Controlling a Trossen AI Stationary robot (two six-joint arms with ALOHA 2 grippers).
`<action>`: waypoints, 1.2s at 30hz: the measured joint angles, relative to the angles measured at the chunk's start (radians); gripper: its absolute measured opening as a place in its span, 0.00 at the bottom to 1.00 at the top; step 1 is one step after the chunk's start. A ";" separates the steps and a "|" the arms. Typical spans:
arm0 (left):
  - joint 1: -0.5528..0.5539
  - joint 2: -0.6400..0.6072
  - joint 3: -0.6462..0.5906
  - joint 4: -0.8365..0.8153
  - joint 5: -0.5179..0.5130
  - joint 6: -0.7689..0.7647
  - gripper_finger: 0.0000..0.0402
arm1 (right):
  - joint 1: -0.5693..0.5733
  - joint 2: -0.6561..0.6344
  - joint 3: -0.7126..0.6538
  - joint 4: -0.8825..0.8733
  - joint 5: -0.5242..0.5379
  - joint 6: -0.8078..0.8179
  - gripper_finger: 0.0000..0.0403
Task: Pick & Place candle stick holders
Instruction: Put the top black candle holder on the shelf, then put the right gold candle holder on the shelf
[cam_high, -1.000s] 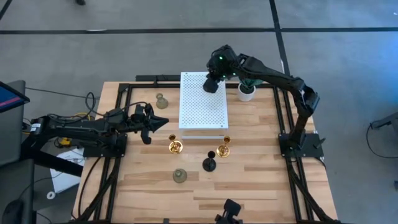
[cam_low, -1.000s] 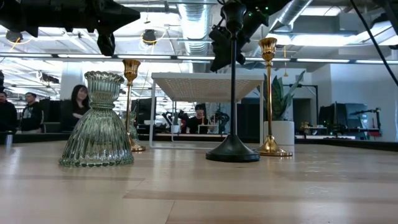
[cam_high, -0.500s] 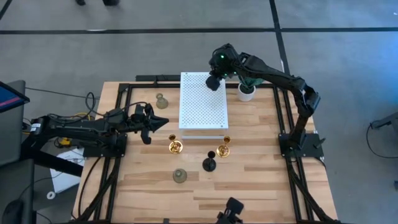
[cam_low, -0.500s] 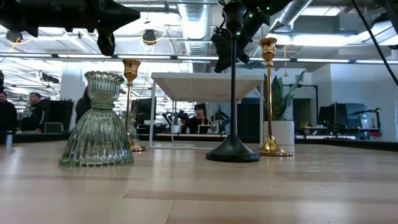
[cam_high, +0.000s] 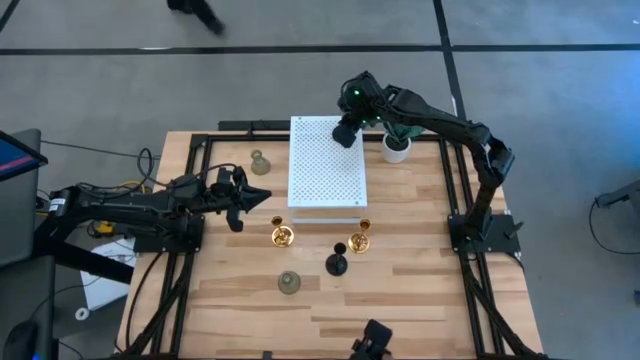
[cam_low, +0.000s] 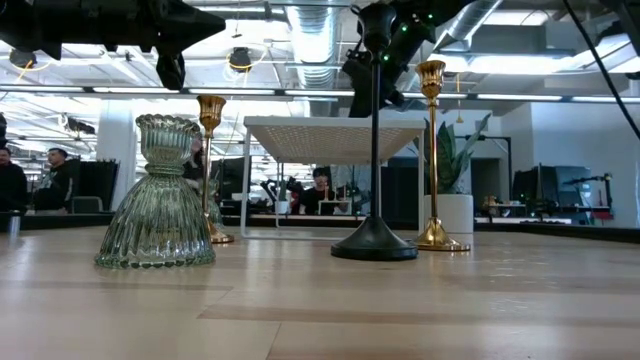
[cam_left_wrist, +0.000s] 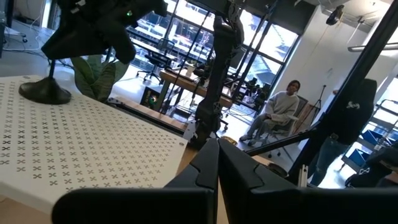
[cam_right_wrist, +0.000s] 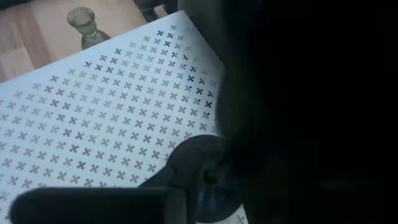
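Note:
My right gripper (cam_high: 346, 130) hangs over the far right corner of the white perforated platform (cam_high: 322, 175). It is opening around a slim black candle stick holder, whose round base (cam_left_wrist: 42, 92) rests on the platform. My left gripper (cam_high: 252, 198) is shut and empty, above the table left of the platform. On the wood stand two gold holders (cam_high: 282, 236) (cam_high: 360, 240), a second black holder (cam_high: 337, 263) and two pale grey-green holders (cam_high: 289, 283) (cam_high: 260, 162), each on its round base. My right gripper is letting go of the black holder's thin stem (cam_left_wrist: 52, 62) near its top, coming from above. The holder stands about upright below the fingers, its base (cam_right_wrist: 198, 180) on the platform near the far right corner. The fingers themselves hide the place of contact.
A green potted plant in a white pot (cam_high: 396, 146) stands just right of my right gripper. The platform stands raised on thin legs (cam_low: 246, 180). Black frame rails run along the table's edges. People show in the room beyond the table.
My right gripper has barely moved over the platform's corner. A person has walked past beyond the far edge.

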 joint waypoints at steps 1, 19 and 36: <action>0.000 0.000 0.000 0.000 0.000 0.000 0.02 | 0.000 0.000 0.000 0.000 0.000 0.000 0.24; 0.000 0.000 0.000 0.000 0.001 0.000 0.02 | 0.028 -0.024 0.002 -0.024 0.001 -0.030 0.65; 0.000 0.000 0.000 0.000 0.001 0.000 0.02 | 0.034 -0.198 0.003 -0.124 0.024 -0.033 0.66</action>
